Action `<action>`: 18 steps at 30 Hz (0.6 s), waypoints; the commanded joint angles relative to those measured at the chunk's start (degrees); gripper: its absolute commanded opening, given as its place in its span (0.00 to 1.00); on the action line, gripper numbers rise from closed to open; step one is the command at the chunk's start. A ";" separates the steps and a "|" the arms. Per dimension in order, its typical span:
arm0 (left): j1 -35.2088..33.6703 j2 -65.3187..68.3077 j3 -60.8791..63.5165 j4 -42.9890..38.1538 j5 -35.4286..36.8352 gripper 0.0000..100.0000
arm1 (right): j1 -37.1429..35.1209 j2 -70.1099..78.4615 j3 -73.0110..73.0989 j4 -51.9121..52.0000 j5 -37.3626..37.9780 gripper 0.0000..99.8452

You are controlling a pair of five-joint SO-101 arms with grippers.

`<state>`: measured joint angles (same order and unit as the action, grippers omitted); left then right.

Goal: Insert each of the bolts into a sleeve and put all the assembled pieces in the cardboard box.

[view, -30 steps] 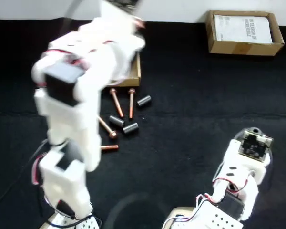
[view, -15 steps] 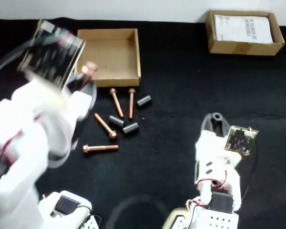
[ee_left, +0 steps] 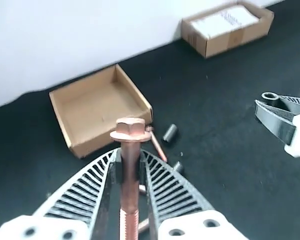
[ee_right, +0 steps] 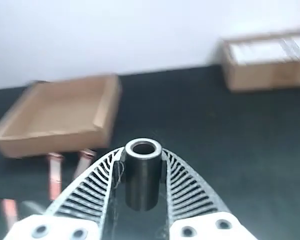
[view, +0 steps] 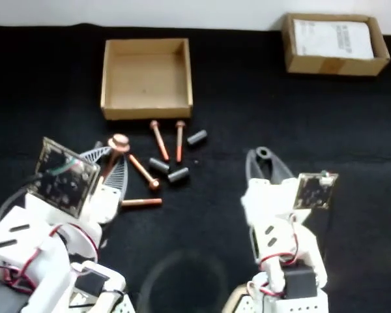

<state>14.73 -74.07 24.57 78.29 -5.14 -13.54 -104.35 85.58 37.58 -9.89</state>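
Note:
My left gripper is shut on a copper bolt that stands head-up between the ribbed fingers, left of the loose parts. My right gripper is shut on a dark sleeve, bore facing up, right of the pile. Several loose bolts and three sleeves lie on the black mat in front of the open cardboard box. The left wrist view has the held bolt in front of the box, with the right gripper off to one side.
A second cardboard box holding a printed sheet sits at the far right. One bolt lies close to my left gripper. The mat between the two arms holds loose bolts and sleeves.
My left arm has swung back from over the cardboard box toward the near left, carrying the bolt. My right arm has shifted left with the sleeve.

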 commanded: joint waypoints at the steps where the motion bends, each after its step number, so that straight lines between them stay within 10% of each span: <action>1: -0.75 -7.69 11.12 -6.59 0.26 0.01 | -6.02 -0.66 -4.09 0.13 -0.53 0.01; 9: -0.66 -18.33 31.96 -16.44 0.26 0.01 | -13.93 -0.66 3.21 0.13 6.42 0.01; 18: -0.22 -19.12 59.21 -57.41 0.26 0.01 | -17.27 -0.66 11.65 -0.13 9.32 0.01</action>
<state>14.73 -92.62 77.93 35.12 -5.05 -30.33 -104.35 95.60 37.58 -1.10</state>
